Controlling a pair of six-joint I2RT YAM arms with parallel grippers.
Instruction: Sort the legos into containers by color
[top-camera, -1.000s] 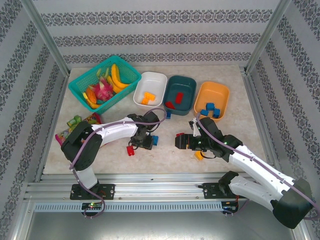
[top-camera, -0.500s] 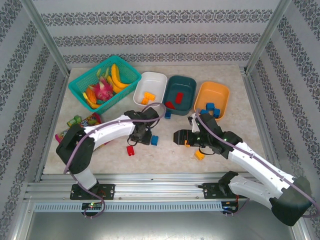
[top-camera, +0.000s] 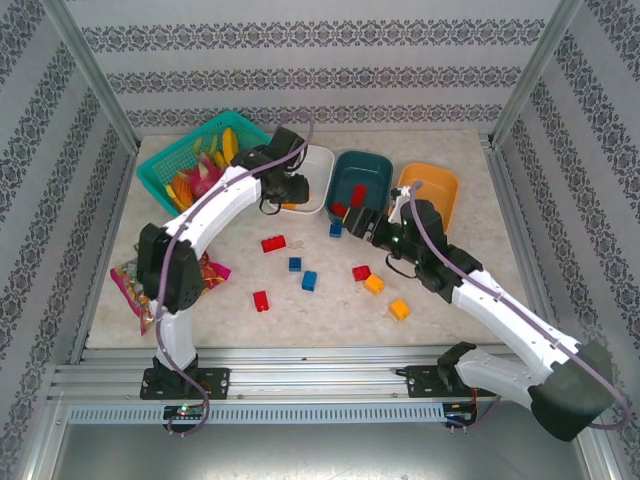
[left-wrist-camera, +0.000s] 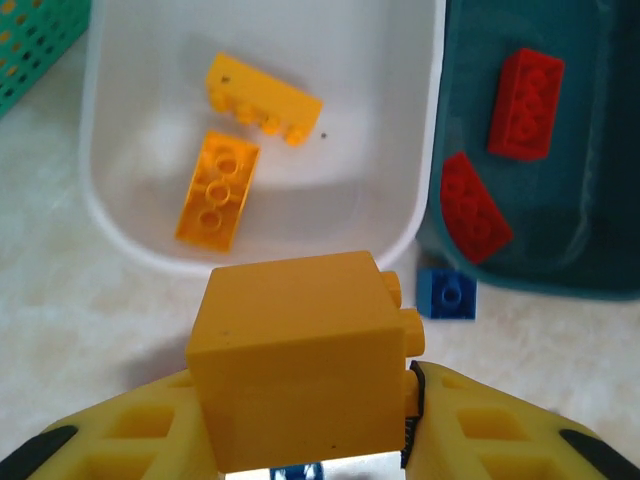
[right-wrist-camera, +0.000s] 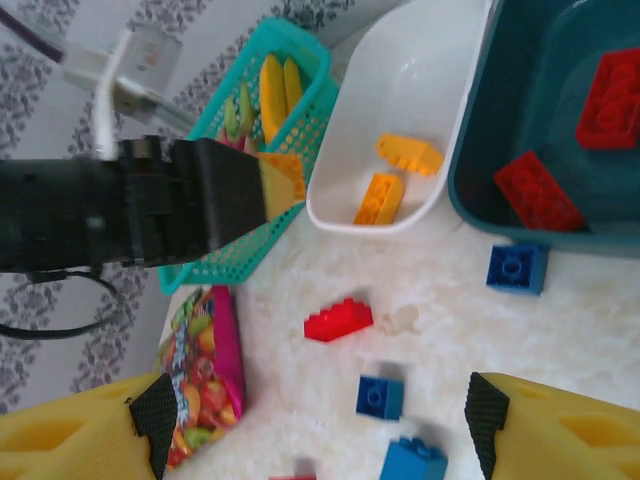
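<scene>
Jaws first: the left jaws are pinching a yellow-orange brick (left-wrist-camera: 295, 365) across its flat sides, studs poking out to the right. It hangs just short of the near rim of the white tub (left-wrist-camera: 98, 150), where two more orange bricks (left-wrist-camera: 218, 190) lie. Good hold, that. These legos (top-camera: 309, 280) look like hard, light, stiff plastic with smooth faces, so a square pinch on two opposite flat walls, centred, should be the way. Grab across the studs or a corner and I'd expect one to twist or squirt out.

Over to the right jaws: spread wide, nothing between them, hovering over loose pieces, a red brick (right-wrist-camera: 338, 320) and a blue brick (right-wrist-camera: 380, 396) on the surface (top-camera: 330, 315).

Beside the white tub, the teal tub (left-wrist-camera: 600, 210) has two red bricks (left-wrist-camera: 527, 105), with a small blue brick (left-wrist-camera: 447, 294) just outside its near wall. Farther right sits the orange tub (top-camera: 440, 195), and more legos lie scattered across the middle.
</scene>
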